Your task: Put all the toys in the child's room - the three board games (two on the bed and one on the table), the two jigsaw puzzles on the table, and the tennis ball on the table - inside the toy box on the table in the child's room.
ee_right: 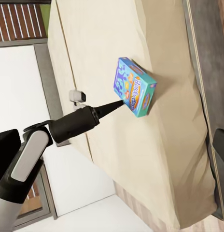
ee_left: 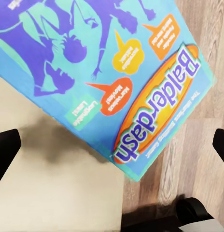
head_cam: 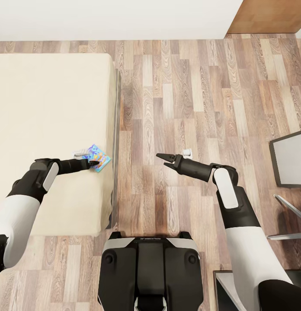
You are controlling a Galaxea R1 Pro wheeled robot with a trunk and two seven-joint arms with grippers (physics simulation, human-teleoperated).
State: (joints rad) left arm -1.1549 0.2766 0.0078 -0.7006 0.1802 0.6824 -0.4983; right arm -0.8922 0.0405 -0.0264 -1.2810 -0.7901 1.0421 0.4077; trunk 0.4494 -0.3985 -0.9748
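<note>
Fingers of the left gripper (head_cam: 95,163) sit at the near edge of the small blue board game (head_cam: 97,157). From the left wrist view I see both black fingertips (ee_left: 6,150) spread wide, one to each side of the box (ee_left: 107,72), neither touching it. So: open, not yet gripping.

Box lies flat on the bed (head_cam: 46,121), right at the mattress edge nearest the wood floor (head_cam: 176,108); one corner overhangs the floor in the wrist view. The right wrist view shows the same: box (ee_right: 133,87) near the edge, left gripper tip (ee_right: 119,103) at its side.

Right gripper (head_cam: 164,159) hangs over the floor, jaws apart, empty.

Step in hand, as I judge it: picking up the blue game off the bed. Next move needs the fingers advanced around the box edge, then closing. Risk: a push could slide the box off the bed.
</note>
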